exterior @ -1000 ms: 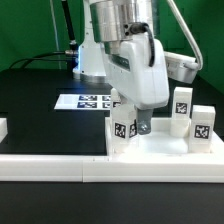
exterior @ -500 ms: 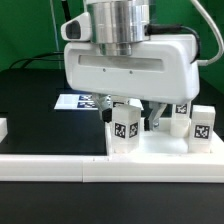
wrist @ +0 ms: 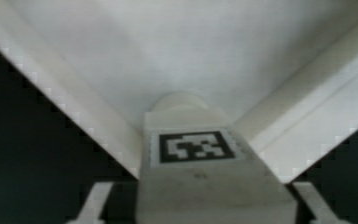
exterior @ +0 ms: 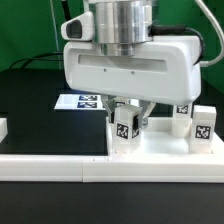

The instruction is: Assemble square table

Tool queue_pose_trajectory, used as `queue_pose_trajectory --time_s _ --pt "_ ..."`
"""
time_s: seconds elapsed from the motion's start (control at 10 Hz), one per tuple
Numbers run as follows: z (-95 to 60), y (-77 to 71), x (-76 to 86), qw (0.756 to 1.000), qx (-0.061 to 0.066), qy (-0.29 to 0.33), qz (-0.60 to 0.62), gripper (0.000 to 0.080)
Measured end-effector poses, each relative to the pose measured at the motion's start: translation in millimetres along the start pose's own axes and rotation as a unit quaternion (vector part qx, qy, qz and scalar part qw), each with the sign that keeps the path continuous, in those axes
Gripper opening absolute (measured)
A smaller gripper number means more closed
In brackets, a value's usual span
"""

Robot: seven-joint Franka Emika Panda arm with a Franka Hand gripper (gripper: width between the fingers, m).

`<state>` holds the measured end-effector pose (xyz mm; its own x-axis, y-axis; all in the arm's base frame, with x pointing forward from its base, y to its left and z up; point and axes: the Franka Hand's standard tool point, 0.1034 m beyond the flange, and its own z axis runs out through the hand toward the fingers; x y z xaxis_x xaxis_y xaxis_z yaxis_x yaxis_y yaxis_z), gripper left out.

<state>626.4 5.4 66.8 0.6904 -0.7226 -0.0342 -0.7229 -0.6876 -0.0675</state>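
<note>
gripper (exterior: 126,122) clamped on leg block (exterior: 124,126) | block upright on table slab (exterior: 160,145) near its 9 o'clock edge, you see tag between fingers (wrist: 318,198) | risk: off-centre grip, block twists or tips if lifted

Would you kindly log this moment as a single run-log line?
gripper: straddling a leg block, closure unclear | square table: lying against border wall | other leg blocks: upright on slab | marker board: behind
</note>
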Motion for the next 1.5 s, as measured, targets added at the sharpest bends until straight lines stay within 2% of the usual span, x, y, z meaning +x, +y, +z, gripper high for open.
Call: queue_pose_trajectory --time_s 0.5,0.8,0.9,1.1,1.3,1.5 --pt "0.4 0.9 -0.2 0.987 0.000 -0.001 0.158 0.0291" --pt "0.7 2.5 0.0 0.925 -0.004 -0.001 0.381 0.0291" --pt "0.8 3.1 0.5 0.898 0.002 -0.010 0.440 0.0291" --pt "-1.1 1.3 0.6 0.840 0.005 -0.024 0.542 0.0291" --pt "-1.7 2.7 1.3 0.802 0.002 -0.027 0.597 0.0295" --pt "-1.4 5.3 0.8 0.785 -0.002 -0.019 0.619 0.0302"
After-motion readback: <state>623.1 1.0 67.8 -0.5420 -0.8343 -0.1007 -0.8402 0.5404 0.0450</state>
